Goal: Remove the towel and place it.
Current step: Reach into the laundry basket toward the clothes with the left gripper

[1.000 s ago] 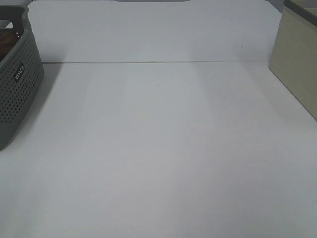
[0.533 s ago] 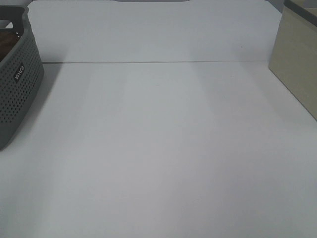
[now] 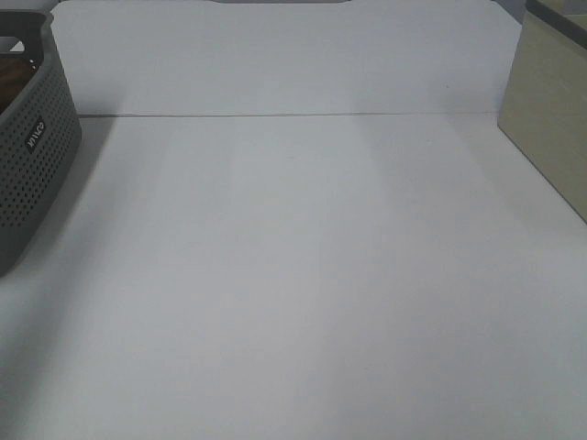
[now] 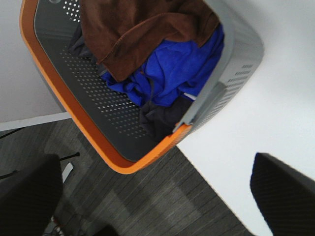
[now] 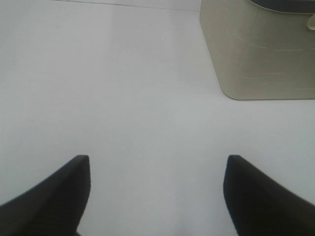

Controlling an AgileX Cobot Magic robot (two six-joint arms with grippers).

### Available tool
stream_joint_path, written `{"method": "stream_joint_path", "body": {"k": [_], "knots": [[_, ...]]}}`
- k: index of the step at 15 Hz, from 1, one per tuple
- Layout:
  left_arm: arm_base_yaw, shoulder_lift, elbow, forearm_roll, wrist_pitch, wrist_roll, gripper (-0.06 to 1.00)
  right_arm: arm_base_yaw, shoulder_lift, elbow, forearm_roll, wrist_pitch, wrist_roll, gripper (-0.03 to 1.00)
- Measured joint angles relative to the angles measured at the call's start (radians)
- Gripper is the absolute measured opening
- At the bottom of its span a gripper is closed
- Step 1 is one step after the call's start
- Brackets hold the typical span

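Across the high view spreads the white table [image 3: 303,275], the biggest thing I see. At its left edge stands the grey perforated laundry basket [image 4: 74,108], its rim orange from my left wrist; the dark plank floor [image 4: 162,196] shows past it. At the table's far right stands a beige bin [image 5: 261,54], well apart from the basket.

Inside the basket the towel [image 4: 133,29] lies on top of the pile, dark brown and bunched, one folded edge draped over a bright blue garment [image 4: 172,69]. Under the blue one a dark grey cloth [image 4: 162,115] is pressed against the basket's end wall.

My left hand [image 4: 155,187] hangs above the basket's end, fingers [image 4: 285,196] spread wide with nothing between them, touching neither cloth nor rim. My right hand [image 5: 157,167] hovers over the bare table near the beige bin, its fingers [image 5: 59,191] likewise wide apart and holding nothing.
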Motion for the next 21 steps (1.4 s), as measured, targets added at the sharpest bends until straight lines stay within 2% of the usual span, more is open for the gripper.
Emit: {"method": "stream_joint_path", "body": {"k": [3,6,10,12,16,17,21], "knots": [[0.0,0.214,-0.1,0.096,-0.027,0.087,0.96,0.0,0.0,0.0,0.0,0.0,0.0,0.73],[0.002,0.444,-0.237,0.109,-0.058,0.156,0.96,0.0,0.0,0.0,0.0,0.0,0.0,0.73],[0.084,0.73,-0.397,0.119,-0.073,0.215,0.96,0.0,0.0,0.0,0.0,0.0,0.0,0.73],[0.099,0.877,-0.478,0.125,-0.105,0.228,0.96,0.0,0.0,0.0,0.0,0.0,0.0,0.73],[0.099,0.96,-0.521,0.146,-0.182,0.26,0.96,0.0,0.0,0.0,0.0,0.0,0.0,0.73],[0.107,0.989,-0.54,0.155,-0.236,0.28,0.96,0.0,0.0,0.0,0.0,0.0,0.0,0.73],[0.172,0.999,-0.544,0.141,-0.245,0.316,0.95,0.0,0.0,0.0,0.0,0.0,0.0,0.73]]}}
